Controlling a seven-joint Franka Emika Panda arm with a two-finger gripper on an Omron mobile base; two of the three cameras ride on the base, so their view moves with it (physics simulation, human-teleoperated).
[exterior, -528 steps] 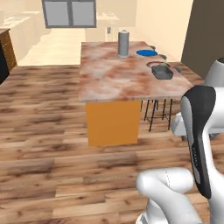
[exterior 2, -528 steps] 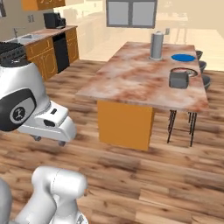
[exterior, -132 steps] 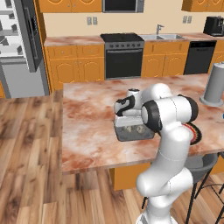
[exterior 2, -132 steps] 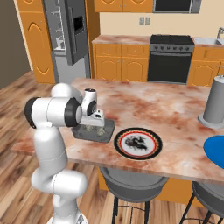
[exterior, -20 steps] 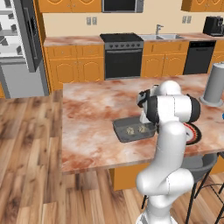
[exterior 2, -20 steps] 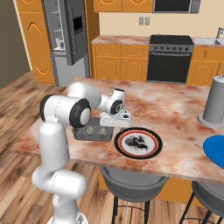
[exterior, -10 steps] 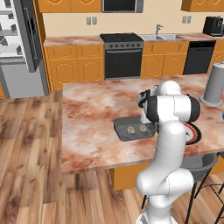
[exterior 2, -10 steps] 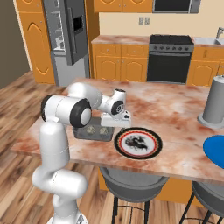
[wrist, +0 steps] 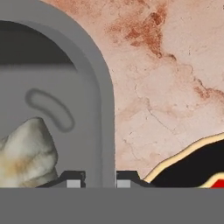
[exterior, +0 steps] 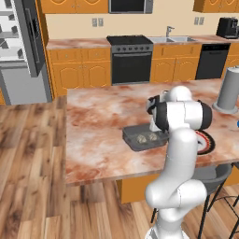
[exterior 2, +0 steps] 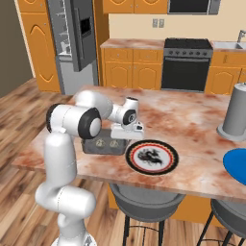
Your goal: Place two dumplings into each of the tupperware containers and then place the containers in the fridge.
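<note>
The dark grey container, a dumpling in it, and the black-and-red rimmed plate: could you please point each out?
dark grey container (exterior: 132, 136), left base view, left rim.
dumpling (wrist: 27, 151), hand view, its top.
black-and-red rimmed plate (exterior 2: 152, 156), right base view, centre.

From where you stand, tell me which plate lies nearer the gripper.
The white plate with the black-red rim, right beside the dark grey container that the gripper straddles. The blue plate lies at the counter's far end.
</note>
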